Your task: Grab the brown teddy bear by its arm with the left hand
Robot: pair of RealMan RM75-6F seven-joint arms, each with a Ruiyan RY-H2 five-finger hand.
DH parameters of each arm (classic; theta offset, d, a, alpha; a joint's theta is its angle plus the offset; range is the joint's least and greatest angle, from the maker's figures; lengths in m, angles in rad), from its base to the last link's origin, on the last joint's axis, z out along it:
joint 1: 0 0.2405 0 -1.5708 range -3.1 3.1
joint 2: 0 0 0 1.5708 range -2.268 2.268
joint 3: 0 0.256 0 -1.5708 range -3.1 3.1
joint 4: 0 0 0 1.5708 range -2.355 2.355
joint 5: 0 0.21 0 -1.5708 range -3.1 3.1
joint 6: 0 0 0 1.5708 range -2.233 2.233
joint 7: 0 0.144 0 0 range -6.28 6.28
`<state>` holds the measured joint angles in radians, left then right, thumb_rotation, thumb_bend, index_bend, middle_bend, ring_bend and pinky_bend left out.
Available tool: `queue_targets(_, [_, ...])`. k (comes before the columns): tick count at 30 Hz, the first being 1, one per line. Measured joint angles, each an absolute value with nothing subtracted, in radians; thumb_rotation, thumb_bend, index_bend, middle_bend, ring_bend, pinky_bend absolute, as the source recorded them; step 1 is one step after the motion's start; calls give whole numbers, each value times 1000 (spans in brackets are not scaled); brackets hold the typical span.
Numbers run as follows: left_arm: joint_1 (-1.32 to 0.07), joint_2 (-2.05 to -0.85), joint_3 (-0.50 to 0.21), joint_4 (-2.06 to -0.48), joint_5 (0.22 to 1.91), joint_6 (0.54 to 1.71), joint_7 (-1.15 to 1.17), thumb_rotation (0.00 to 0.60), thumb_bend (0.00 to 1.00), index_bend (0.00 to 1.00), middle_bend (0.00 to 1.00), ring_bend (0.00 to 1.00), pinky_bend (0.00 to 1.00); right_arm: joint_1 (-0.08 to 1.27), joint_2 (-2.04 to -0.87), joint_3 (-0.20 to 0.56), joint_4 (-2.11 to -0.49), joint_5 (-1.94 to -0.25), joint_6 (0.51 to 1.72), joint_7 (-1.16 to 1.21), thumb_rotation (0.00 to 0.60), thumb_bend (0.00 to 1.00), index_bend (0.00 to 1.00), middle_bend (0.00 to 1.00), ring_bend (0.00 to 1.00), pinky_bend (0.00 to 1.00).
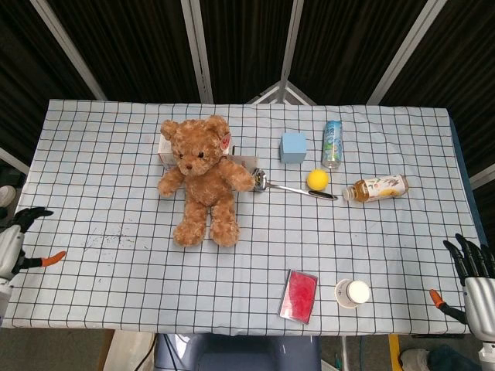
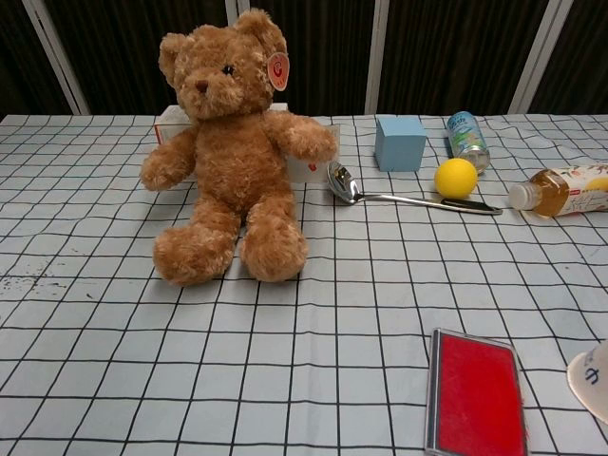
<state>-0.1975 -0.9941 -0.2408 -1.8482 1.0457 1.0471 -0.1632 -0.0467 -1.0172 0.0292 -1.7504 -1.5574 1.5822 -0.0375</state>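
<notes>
A brown teddy bear (image 1: 203, 176) (image 2: 231, 152) sits upright on the checked tablecloth, leaning against a white box (image 1: 164, 145), its arms spread out to either side. My left hand (image 1: 15, 241) shows at the far left edge of the head view, over the table's left edge and well away from the bear, fingers apart and empty. My right hand (image 1: 473, 272) hangs at the far right edge over the table corner, fingers apart, holding nothing. Neither hand appears in the chest view.
Right of the bear lie a metal spoon (image 1: 290, 186), a yellow ball (image 1: 317, 179), a blue cube (image 1: 293, 147), a can (image 1: 332, 143) and a bottle on its side (image 1: 377, 188). A red case (image 1: 298, 295) and a white cup (image 1: 353, 293) sit near the front edge.
</notes>
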Motion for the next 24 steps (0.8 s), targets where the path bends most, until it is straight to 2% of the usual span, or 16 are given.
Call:
queue_targets(4, [-326,-1023,-297,-1830,874,907,-192,600,247,216,78,0,0,-46,-1018,31,-1745,-1548,1579,-33,600,218,117,61,76,0])
queue_targets(8, [-427,-1102,-351,-1775,721,852,-227,600,243,216,72,0,0,-45,-1018,34,-1737,-1537,1573,-27,600,218,117,61,76,0])
queue_targets(14, [-551,-1270,-398,-1636,587,857,-229,600,241,217,91,0,0,-41,-1019,36,-1730,-1526,1561,-21,600,218,117,62,76,0])
queue_targets(24, [-659,-1417,-404,-1532,493,906,-129,600,241,245,136,0,0,-36,-1022,38,-1721,-1514,1547,-16,600,217,117,61,76,0])
